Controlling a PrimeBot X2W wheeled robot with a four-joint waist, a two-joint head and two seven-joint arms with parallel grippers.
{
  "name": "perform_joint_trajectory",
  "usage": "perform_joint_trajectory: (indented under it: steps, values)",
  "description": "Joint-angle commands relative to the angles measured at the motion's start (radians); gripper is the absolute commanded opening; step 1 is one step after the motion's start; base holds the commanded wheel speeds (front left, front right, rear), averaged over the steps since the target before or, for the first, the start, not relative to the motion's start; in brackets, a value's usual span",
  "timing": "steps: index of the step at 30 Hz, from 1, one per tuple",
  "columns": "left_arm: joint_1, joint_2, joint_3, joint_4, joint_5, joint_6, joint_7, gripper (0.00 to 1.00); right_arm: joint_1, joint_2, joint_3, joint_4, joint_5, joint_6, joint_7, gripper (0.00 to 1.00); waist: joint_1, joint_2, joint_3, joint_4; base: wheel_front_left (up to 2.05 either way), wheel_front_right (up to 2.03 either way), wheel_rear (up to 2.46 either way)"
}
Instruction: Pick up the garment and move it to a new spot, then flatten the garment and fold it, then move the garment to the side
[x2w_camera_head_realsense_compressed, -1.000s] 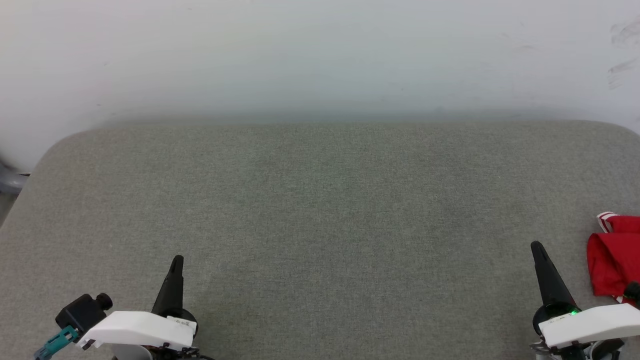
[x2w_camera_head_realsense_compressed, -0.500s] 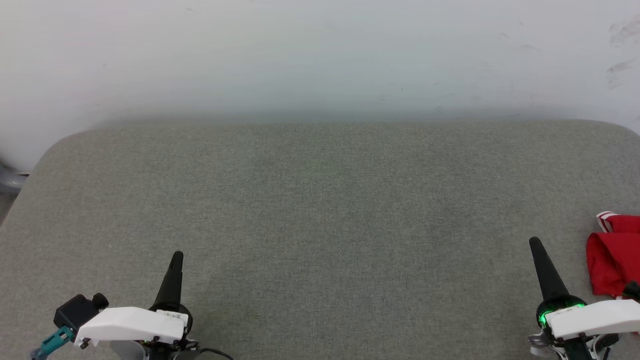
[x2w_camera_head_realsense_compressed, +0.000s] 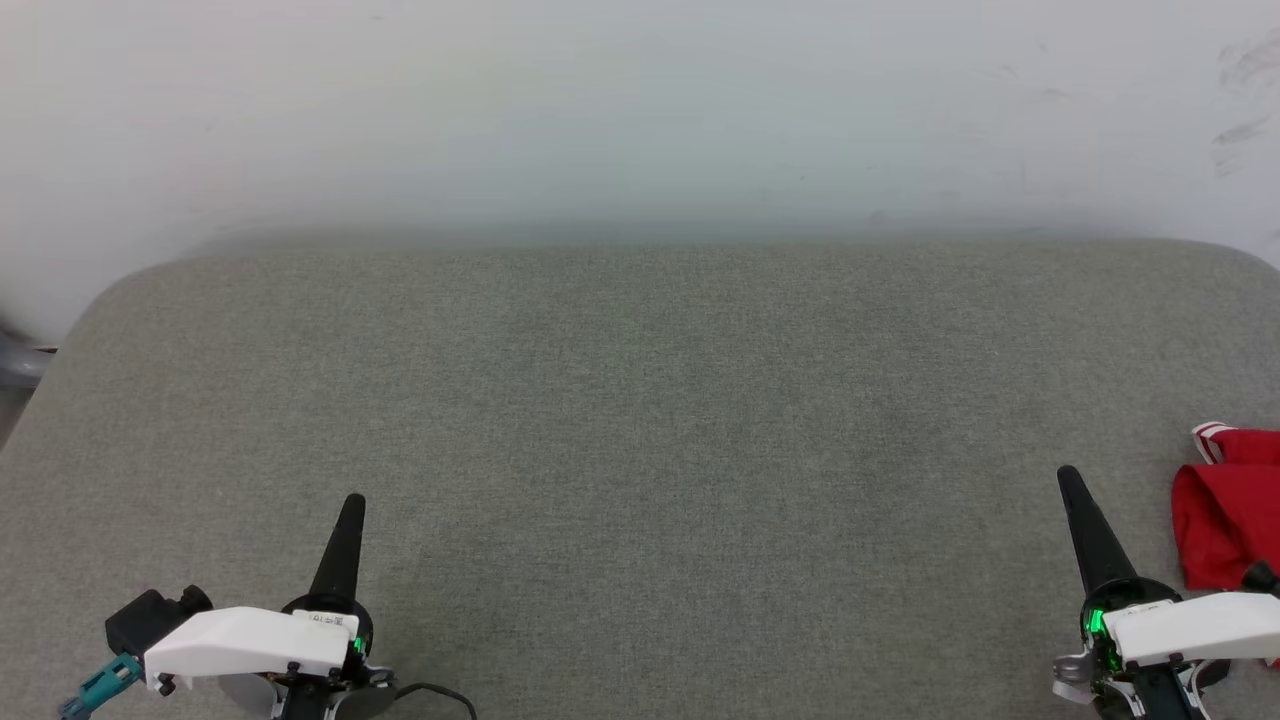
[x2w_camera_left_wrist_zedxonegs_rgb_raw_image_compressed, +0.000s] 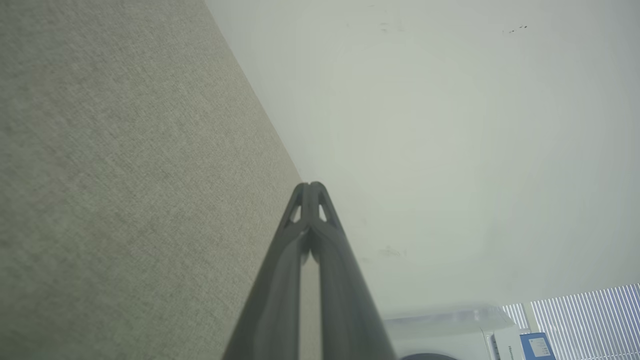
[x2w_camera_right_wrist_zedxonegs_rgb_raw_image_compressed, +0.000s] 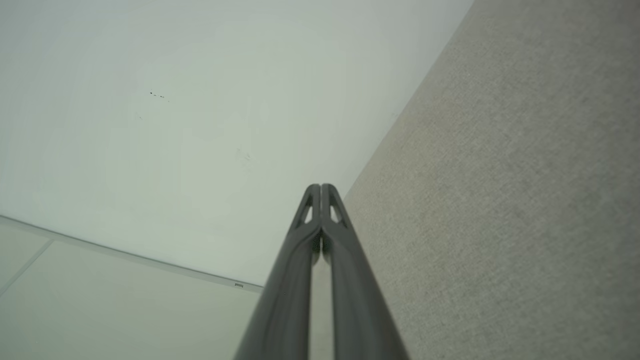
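Observation:
The red garment (x2w_camera_head_realsense_compressed: 1228, 510) lies bunched at the right edge of the head view, a white-striped trim end showing at its top; most of it runs out of frame. My right gripper (x2w_camera_head_realsense_compressed: 1066, 478) stands just left of it, apart from the cloth, its fingers pressed together and empty, as the right wrist view confirms (x2w_camera_right_wrist_zedxonegs_rgb_raw_image_compressed: 320, 187). My left gripper (x2w_camera_head_realsense_compressed: 352, 503) sits at the lower left, far from the garment, also shut with nothing held (x2w_camera_left_wrist_zedxonegs_rgb_raw_image_compressed: 310, 185).
A grey fabric-covered table (x2w_camera_head_realsense_compressed: 640, 400) spans the head view, with rounded far corners against a white wall (x2w_camera_head_realsense_compressed: 640, 110). A white appliance (x2w_camera_left_wrist_zedxonegs_rgb_raw_image_compressed: 450, 335) and window blinds (x2w_camera_left_wrist_zedxonegs_rgb_raw_image_compressed: 585, 315) show at the bottom right of the left wrist view.
Both grippers have slid slightly forward and upward in the head view. The garment has not moved.

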Motion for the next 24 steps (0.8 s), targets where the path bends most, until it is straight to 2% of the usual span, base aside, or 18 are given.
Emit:
perform_joint_trajectory:
  steps: [1,24]
  values:
    - [-0.020,-0.003,0.005,-0.002,-0.021,-0.005,0.006,0.00,-0.021,-0.005,0.000,0.002,0.027,0.000,0.003,0.00,-0.0001,-0.0001,0.000,0.000,0.00,0.00,0.00]
    - [-0.039,-0.018,0.032,0.016,-0.215,-0.016,0.059,0.00,-0.055,-0.004,0.000,0.061,0.237,0.000,0.019,0.00,-0.0001,-0.0001,0.001,-0.003,0.00,0.00,0.00]
